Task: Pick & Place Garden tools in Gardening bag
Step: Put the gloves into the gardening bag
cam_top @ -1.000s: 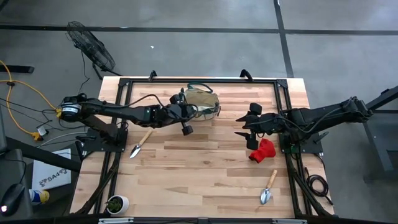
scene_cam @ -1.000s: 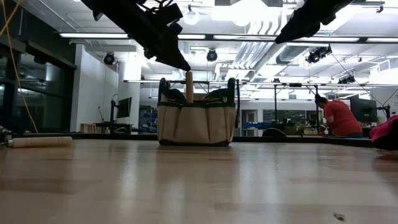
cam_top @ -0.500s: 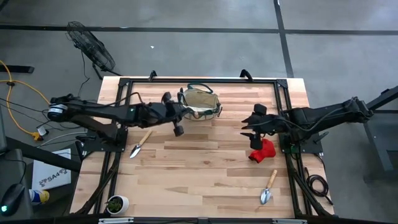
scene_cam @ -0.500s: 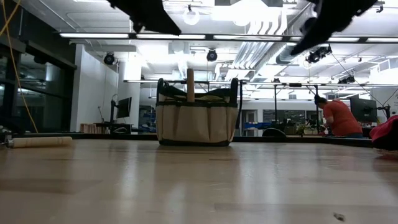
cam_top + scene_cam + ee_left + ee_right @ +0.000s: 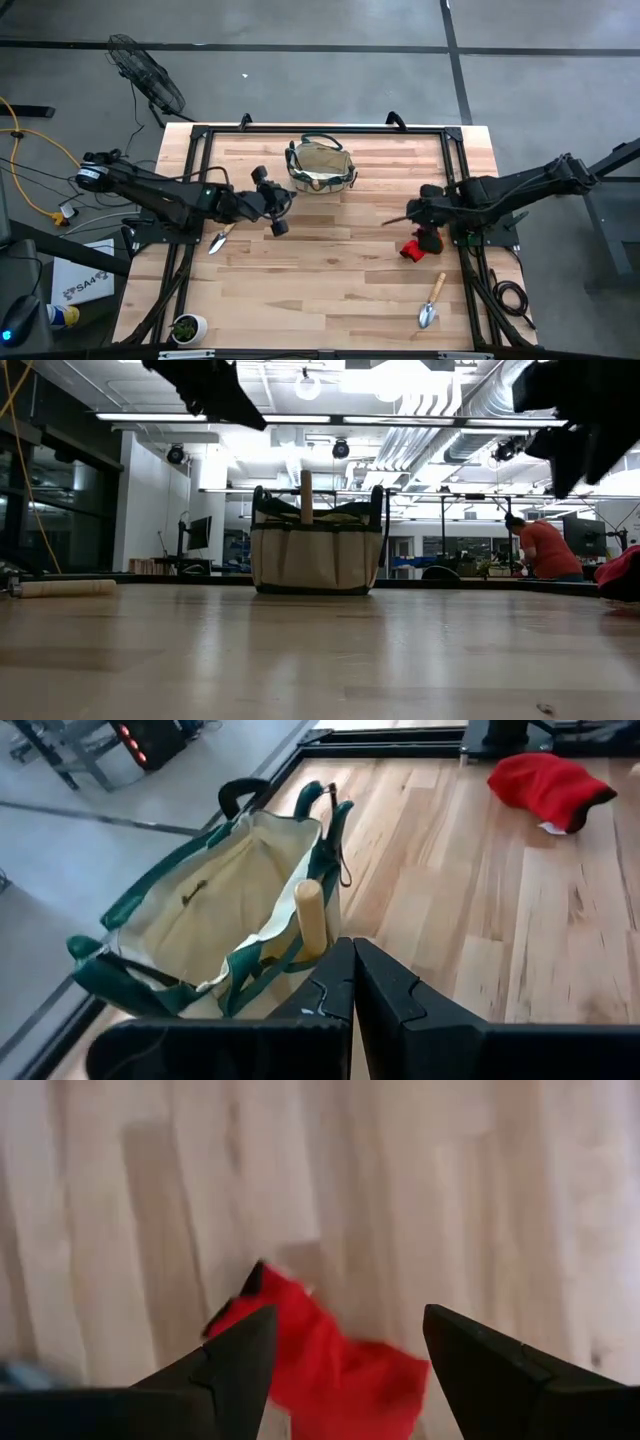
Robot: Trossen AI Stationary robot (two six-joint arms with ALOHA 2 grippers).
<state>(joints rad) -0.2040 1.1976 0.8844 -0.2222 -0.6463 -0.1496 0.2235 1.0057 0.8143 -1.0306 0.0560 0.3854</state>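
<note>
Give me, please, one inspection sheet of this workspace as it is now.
Surface: wooden table, bare in the middle.
Job's things: gardening bag at the far edge, wooden handle sticking out; red glove; trowel at left, second trowel near right.
Clutter: small potted plant at the near left corner.
Grippers: left gripper shut, empty; right gripper open above the glove.
Cables: yellow cable on the floor.
Surroundings: fan; person far behind.

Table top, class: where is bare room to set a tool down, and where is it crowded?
Free: the wide middle of the table, between the left trowel, gardening bag and near-right trowel. Crowded: around the red glove, under the open right gripper.
</note>
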